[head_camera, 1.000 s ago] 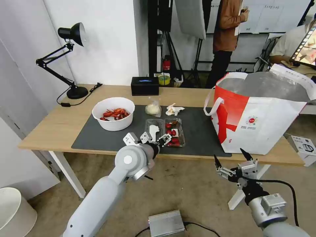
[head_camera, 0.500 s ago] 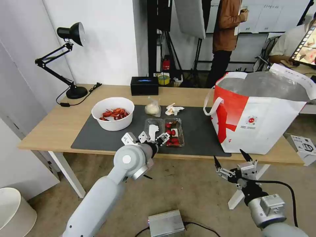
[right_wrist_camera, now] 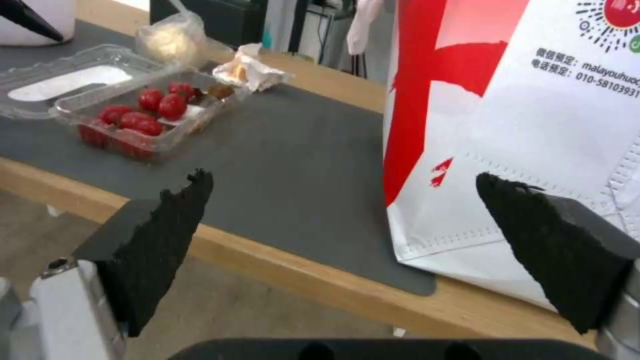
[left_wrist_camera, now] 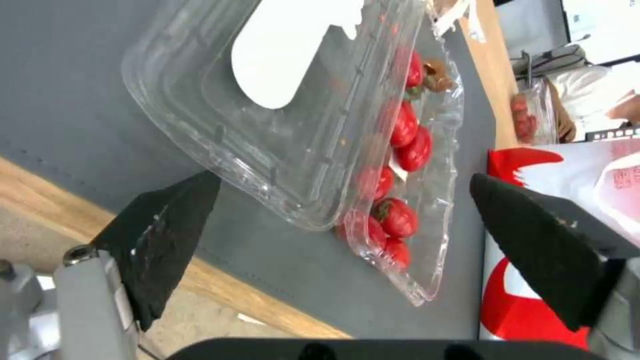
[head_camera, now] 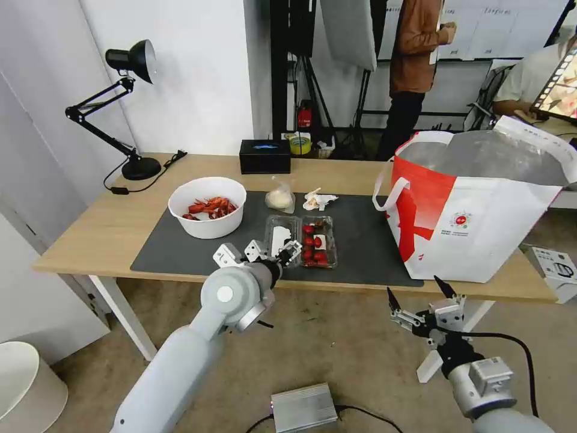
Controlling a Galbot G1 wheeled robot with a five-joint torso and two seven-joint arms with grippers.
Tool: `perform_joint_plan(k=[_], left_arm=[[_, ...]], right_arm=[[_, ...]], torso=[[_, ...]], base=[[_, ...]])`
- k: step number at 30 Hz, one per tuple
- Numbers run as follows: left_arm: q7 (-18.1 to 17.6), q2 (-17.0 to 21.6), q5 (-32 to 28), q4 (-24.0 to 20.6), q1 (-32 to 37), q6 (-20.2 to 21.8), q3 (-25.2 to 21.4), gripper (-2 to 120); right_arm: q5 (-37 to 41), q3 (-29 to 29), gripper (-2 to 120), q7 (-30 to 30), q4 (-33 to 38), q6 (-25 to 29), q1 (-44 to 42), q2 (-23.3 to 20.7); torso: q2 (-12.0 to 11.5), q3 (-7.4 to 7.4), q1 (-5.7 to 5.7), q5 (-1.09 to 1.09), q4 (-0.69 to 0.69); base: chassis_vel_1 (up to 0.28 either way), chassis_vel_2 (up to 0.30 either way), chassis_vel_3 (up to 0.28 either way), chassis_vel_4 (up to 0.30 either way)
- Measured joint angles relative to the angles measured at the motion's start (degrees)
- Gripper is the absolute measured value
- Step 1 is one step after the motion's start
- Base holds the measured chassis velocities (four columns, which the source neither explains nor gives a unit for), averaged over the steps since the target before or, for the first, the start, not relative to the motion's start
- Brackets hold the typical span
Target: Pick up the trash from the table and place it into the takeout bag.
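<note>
Head view: red bits in clamshell box [head_camera: 301,240]

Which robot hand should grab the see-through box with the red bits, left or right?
Probably the left. The left gripper is open at the table's near edge, right in front of the clamshell box. The right gripper is open too, but just off the table's near edge, in front of the takeout bag.

Bright, even light; soft shadows

The left end effector [head_camera: 273,249] has drawn back slightly from the clamshell box [head_camera: 300,240].
</note>
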Motion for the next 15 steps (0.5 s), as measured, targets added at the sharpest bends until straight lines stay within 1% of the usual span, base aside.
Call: perform_joint_plan(k=[7,15], left_arm=[[0.55,0.26,1.14,-1.11,1.13,-1.24,-0.94,100],[2.43,-0.02,3.36,-1.77,2.20,-3.39,-1.44,100]], right_arm=[[-0.59,-0.46,100,-0.15,-0.45,1.19,0.01,0.27],[-1.02,-1.25,100,-0.24,-0.82,1.41,0.18,0.71]], torso=[[0.01,-0.01,-0.01,0.00,0.00],[0.01,-0.01,-0.01,0.00,0.00]], base=[[0.000,0.000,0.000,0.000],[0.000,0.000,0.000,0.000]])
